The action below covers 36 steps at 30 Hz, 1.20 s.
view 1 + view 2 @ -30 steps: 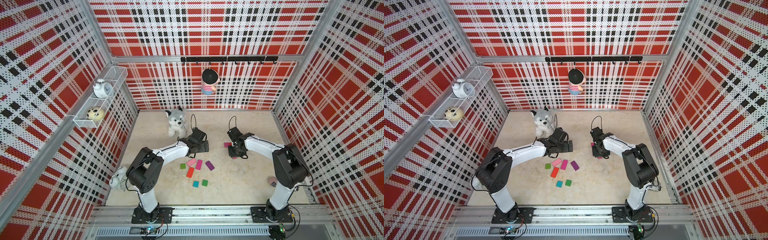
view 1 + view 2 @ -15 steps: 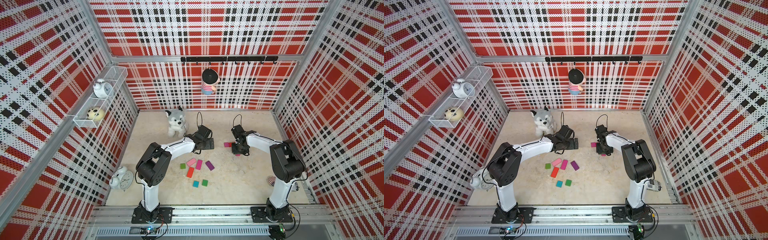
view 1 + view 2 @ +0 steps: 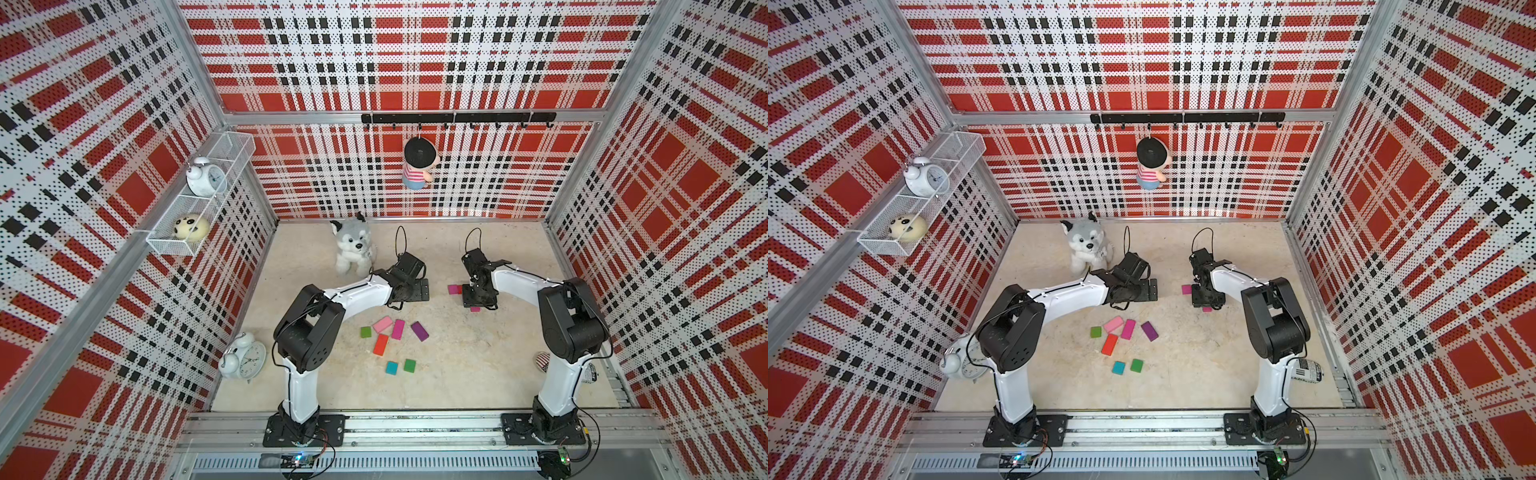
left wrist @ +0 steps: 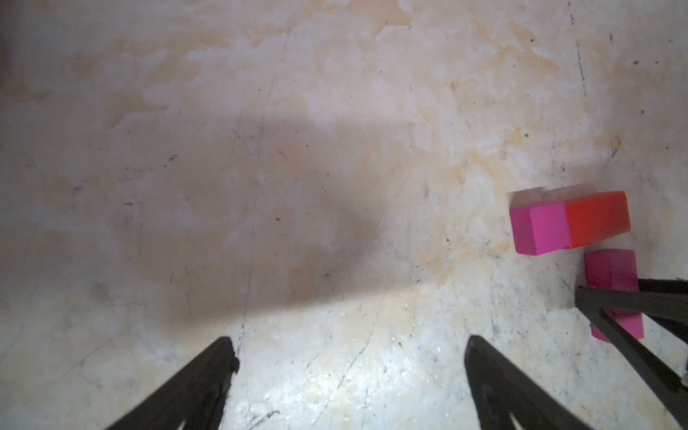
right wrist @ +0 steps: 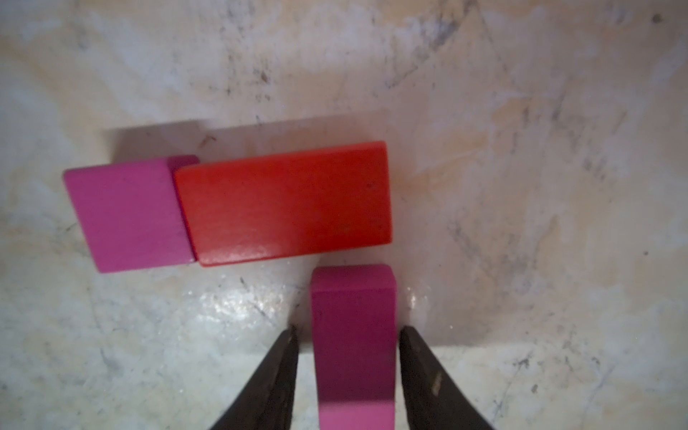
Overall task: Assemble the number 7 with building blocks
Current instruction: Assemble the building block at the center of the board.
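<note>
In a top view, loose building blocks are lying on the worktop. In the left wrist view, your left claw is hanging open, empty. In the right wrist view, your right claw is sitting loose around the magenta block beside the red block; it seems light, hard, smooth: pinch its long sides.
</note>
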Each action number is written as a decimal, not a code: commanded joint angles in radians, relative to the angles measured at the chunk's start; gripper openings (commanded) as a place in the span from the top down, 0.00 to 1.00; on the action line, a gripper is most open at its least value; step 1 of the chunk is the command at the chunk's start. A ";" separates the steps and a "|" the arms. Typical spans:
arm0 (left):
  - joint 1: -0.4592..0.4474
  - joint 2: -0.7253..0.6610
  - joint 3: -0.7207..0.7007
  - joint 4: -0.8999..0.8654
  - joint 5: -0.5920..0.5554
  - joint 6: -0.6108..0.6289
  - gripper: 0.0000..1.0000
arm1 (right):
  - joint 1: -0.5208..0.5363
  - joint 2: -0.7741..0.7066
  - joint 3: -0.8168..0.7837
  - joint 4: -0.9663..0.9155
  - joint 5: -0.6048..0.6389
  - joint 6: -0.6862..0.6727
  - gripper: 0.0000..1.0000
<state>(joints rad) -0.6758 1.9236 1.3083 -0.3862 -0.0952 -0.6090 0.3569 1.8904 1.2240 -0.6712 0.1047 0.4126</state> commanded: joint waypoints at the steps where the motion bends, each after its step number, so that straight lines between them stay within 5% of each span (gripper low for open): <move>1: -0.007 0.021 0.023 -0.006 0.008 -0.006 0.02 | -0.007 -0.016 -0.005 -0.011 -0.003 -0.005 0.54; 36: -0.005 0.038 0.039 -0.007 0.014 0.002 0.02 | -0.006 0.061 0.051 -0.033 0.049 -0.051 0.63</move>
<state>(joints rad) -0.6758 1.9461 1.3193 -0.3908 -0.0853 -0.6090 0.3569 1.9198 1.2655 -0.6884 0.1265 0.3756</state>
